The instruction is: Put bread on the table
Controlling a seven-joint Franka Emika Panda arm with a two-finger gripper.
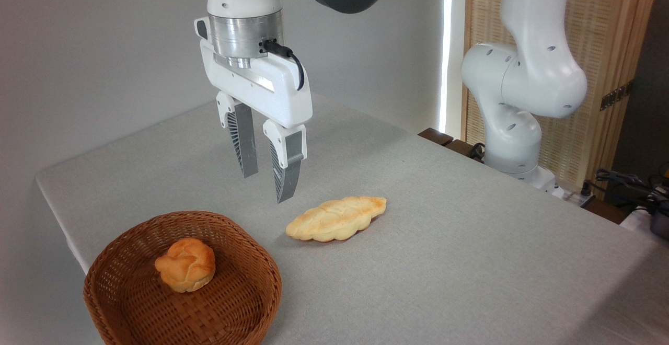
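The bread (185, 264), a small golden-orange knotted bun, lies inside the brown wicker basket (130, 313) at the lower left. The basket stands on the table (470, 240), which is covered in light grey cloth. My gripper (266, 187) hangs in the air above the table, up and to the right of the bun and behind the basket's far rim. Its two grey fingers (244, 146) point down, wide apart, with nothing between them.
A longer, paler braided loaf (336, 219) lies on the cloth just right of the basket and below the gripper. The arm's white base (515, 125) stands past the table's far right edge, with cables (622, 180) beside it. The table's left edge runs close to the basket.
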